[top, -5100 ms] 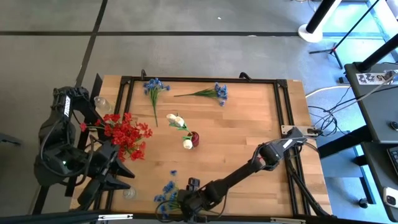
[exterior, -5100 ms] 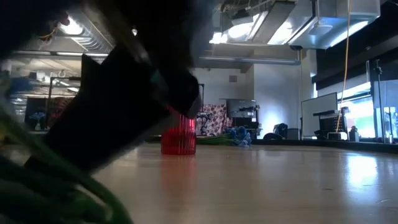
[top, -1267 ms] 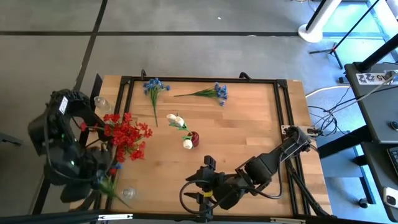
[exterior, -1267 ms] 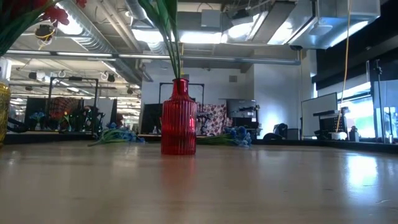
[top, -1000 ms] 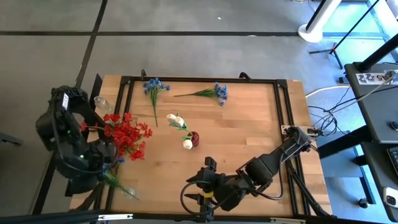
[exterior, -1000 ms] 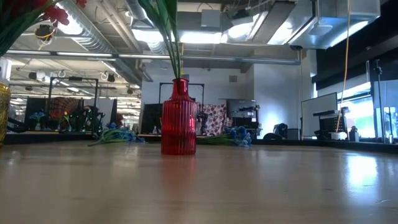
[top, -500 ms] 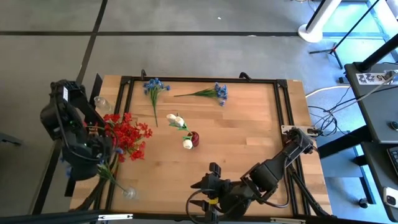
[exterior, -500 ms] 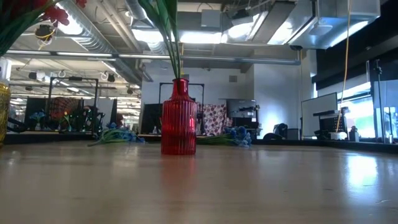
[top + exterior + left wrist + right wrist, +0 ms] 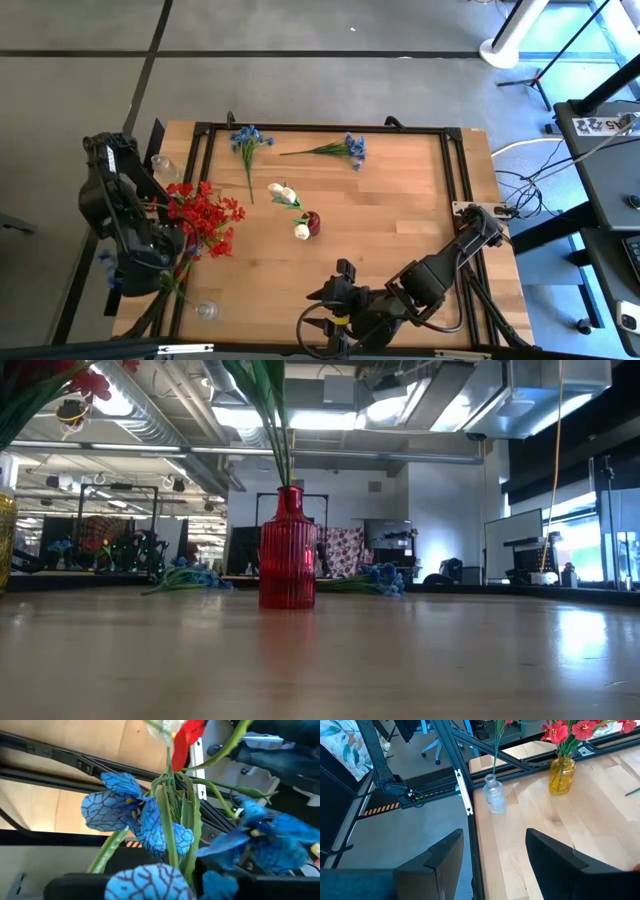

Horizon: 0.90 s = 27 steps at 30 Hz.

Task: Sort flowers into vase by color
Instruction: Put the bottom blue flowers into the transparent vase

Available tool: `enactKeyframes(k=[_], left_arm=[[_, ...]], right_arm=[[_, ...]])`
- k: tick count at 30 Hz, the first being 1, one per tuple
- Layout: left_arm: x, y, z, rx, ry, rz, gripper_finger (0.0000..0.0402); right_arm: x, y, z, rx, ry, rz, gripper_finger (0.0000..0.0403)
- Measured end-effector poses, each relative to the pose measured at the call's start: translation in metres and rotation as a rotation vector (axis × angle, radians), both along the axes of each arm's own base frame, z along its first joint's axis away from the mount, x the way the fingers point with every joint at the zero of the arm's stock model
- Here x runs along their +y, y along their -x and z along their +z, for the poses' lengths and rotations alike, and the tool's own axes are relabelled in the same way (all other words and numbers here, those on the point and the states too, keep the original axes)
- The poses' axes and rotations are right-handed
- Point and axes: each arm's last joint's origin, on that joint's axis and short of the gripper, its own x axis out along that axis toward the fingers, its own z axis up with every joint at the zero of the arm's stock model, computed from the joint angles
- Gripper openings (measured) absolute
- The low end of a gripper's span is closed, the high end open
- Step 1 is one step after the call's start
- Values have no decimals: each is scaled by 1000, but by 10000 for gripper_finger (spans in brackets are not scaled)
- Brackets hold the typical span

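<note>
Seen from above, the right gripper (image 9: 322, 312) hovers over the table's (image 9: 400, 200) near edge, its two fingers spread wide with only bare wood between them.

At the near left corner stands a small clear vase (image 9: 207, 311), with a thin green stem (image 9: 496, 749) rising from it in the right wrist view. The left gripper (image 9: 150, 270) hangs just above and beside that vase, mostly hidden under the arm's own body. Its wrist camera is filled with a blue flower sprig (image 9: 150, 825), petals and green stems pressed close against the lens; the fingers themselves cannot be made out.

Just beyond, red flowers (image 9: 205, 215) fill a yellow vase (image 9: 562, 776). Mid-table, a red vase (image 9: 287, 563) holds white flowers (image 9: 287, 195); from table height the blooms are cut off at the top. Along the far edge lie two more blue sprigs (image 9: 247, 140) (image 9: 345, 149), flat on the wood and well apart.
</note>
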Motion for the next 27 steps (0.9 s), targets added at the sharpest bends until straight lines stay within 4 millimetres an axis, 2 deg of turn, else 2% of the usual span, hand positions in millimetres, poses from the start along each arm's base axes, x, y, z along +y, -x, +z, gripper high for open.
enactKeyframes(k=[11,21,27], left_arm=[[9,4,32,-129,78,35,16],[4,0,13,-104,3,12,16],[3,0,11,-77,16,-4,16]], right_arm=[[-1,0,-1,6,5,-1,214],[-1,0,0,1,8,-16,214],[-1,0,0,1,4,-18,214]])
